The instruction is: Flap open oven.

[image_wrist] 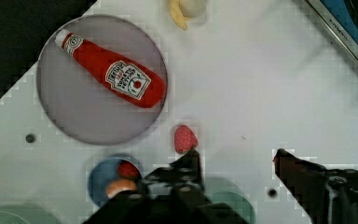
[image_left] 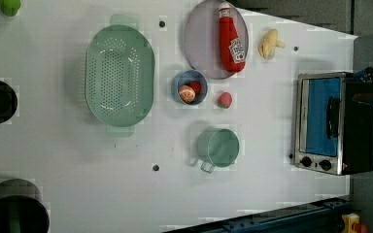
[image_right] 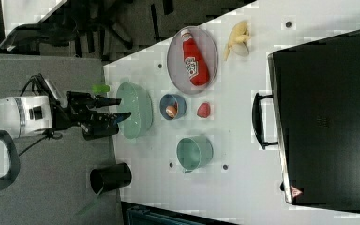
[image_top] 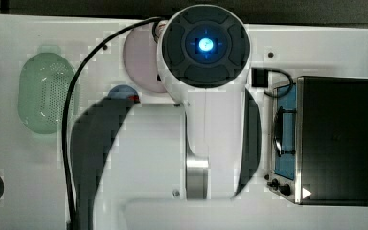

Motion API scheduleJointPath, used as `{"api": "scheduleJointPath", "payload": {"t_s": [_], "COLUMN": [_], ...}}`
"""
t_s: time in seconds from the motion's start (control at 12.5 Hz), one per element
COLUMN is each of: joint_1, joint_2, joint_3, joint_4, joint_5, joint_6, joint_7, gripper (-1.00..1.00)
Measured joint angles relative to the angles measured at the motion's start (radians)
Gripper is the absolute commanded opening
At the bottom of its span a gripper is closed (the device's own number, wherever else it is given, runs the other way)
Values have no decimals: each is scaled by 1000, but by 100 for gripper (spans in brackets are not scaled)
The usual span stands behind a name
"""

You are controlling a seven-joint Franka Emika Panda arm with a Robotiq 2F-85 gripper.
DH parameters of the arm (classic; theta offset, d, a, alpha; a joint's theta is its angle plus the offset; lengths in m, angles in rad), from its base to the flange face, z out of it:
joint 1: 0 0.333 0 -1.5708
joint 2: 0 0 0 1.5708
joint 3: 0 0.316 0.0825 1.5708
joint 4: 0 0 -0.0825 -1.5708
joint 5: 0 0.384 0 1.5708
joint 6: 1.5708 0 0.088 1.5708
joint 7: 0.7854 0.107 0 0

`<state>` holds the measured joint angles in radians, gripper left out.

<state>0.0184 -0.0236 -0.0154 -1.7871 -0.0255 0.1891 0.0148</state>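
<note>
Oven (image_left: 332,124) sits at the far right of the bench (image_left: 272,194) in the left view, door shut, blue glass facing the clutter of dishes. Its black bar handle (image_left: 332,117) runs across the glass near one edge, standing off on two posts; in the right view the same handle (image_right: 258,121) juts clear of the black casing.

The pincer (image_wrist: 235,161) hangs with its fingers apart and nothing between them, well away from the oven; the wrist view looks down past it on a ketchup bottle (image_wrist: 109,70) lying on a grey plate (image_wrist: 56,112) and a strawberry (image_wrist: 185,138) just beside the near finger.

The oven looks heavy and rigid, metal-framed, unlikely to slide under a modest pull. The door should swing stiffly on a hinge at the edge opposite the handle. That handle is the place to hook or pinch; it is smooth, so a finger may slip, and the glass should not be knocked.
</note>
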Motion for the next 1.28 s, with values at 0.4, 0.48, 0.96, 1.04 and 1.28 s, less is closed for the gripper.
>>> {"api": "scheduleJointPath", "payload": {"t_s": [0.4,0.48,0.96,1.04,1.28], "joint_1": [-17,-20,-16,-15,-13], "joint_2": [-261,-274,-246,-239,-209], "joint_3": [-64,-66,-72,-80,-117], "joint_4": [-133,-103,-107,-124,-177], "joint_5": [6,12,20,20,15], "joint_6": [-180,-171,-144,-149,-143], "joint_7": [25,26,28,29,29], "gripper": [100,90,-55,-65,-65]}}
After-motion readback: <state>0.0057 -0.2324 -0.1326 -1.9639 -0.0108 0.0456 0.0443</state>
